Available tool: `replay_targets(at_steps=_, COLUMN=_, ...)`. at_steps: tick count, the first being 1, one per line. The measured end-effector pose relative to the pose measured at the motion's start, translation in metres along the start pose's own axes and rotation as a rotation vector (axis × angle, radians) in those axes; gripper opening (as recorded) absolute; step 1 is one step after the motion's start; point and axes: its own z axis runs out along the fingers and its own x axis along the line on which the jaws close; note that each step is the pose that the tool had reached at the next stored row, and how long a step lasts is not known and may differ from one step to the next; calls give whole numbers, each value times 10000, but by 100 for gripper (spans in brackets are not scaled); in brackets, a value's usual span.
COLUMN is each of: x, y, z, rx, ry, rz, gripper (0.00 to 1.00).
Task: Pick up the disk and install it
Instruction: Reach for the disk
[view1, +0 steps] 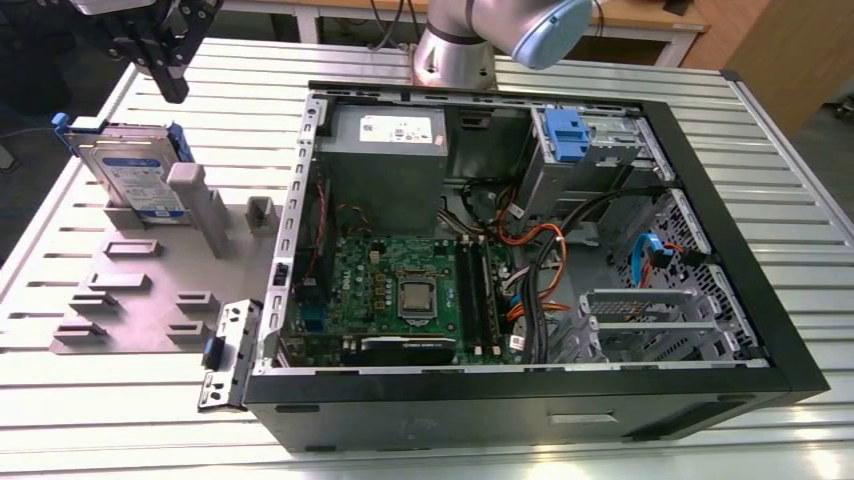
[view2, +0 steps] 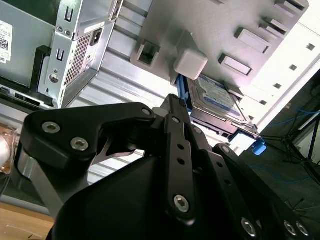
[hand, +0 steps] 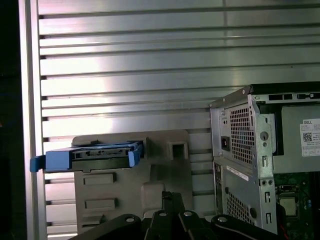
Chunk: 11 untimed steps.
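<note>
The tool (view1: 174, 92) hangs just above the disk (view1: 134, 175), apart from it. Its fingers are drawn narrow, close together, and hold nothing. In both wrist views the black tool (hand: 171, 196) (view2: 176, 100) points toward the disk, with open space between them.

The disk stands on edge in a slot of a grey fixture plate (view1: 134, 290). The plate lies on the slatted metal table (view1: 80, 420), to the exterior view's left of the open computer case (view1: 747, 250). A white-and-blue label covers the disk's broad face, and its print is too small to read. In the first wrist view the disk (hand: 102, 155) shows edge-on, with blue rails at both ends. In the second wrist view the disk (view2: 215, 97) shows its labelled face beside a grey post of the plate.

Inside the case, a grey power supply (view1: 387, 130) carries a white sticker with small dark print that cannot be read. A bare blue bracket (view1: 566, 135) sits in the drive bay at the far corner, and the green motherboard (view1: 400, 290) lies on the case floor. In the first wrist view a white sticker (hand: 310, 137) with a square code sits on the grey power supply
</note>
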Motion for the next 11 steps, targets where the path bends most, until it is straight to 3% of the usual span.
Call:
replay_targets(at_steps=4, x=18, y=-1, z=0, rx=0, ry=0, rz=2, gripper=11)
replay_targets(at_steps=11, x=112, y=-9, z=-2, rx=0, ry=-1, rz=0, gripper=11)
